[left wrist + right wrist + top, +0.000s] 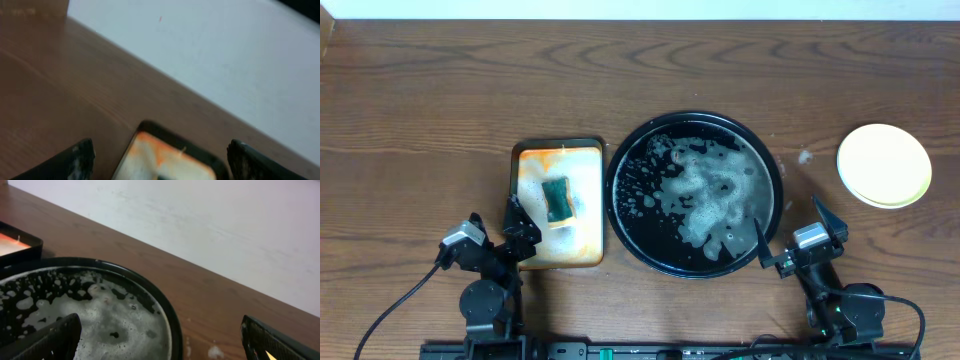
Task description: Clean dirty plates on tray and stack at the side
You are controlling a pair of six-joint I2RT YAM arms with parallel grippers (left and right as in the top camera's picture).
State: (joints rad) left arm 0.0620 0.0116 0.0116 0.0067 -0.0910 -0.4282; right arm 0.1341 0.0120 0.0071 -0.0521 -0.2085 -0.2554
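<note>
Right of the tray [611, 195], only the top yellow plate [884, 165] shows, so I cannot tell how many lie under it. My left wrist view is blurred, and its bottom edge cuts off the small tray [155, 150] and my left fingers [75, 162]. My right wrist view cuts the tray off at left and bottom, and my right fingers [50, 337] too.

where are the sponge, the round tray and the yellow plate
sponge [557, 200], overhead view, its green middle
round tray [638, 232], overhead view, bare black floor at lower left
yellow plate [884, 165], overhead view, middle of its face
</note>
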